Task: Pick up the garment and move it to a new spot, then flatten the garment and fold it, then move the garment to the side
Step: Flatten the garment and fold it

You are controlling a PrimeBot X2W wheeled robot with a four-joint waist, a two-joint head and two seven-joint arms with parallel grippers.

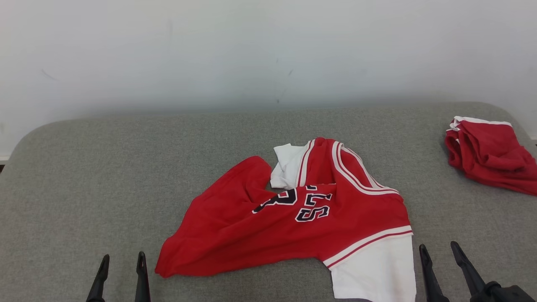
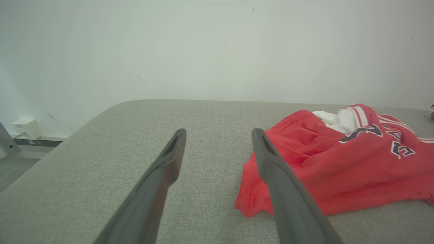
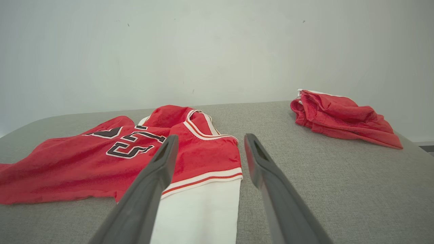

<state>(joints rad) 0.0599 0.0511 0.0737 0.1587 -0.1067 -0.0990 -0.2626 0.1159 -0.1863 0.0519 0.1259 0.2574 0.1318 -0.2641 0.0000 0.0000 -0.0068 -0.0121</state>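
Grey table (image 1: 105, 167); crumpled red jersey (image 1: 268, 226)

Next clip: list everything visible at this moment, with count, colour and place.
jersey: one, red with white panels and black lettering, crumpled mid-table
second garment: one, plain red with white edge, bunched at far right
table: one, grey fabric, under both garments
wall: one, white, behind the table
box: one, white, low on the wall
left gripper: one, dark, open, near edge, left of jersey
right gripper: one, dark, open, near edge, right of jersey
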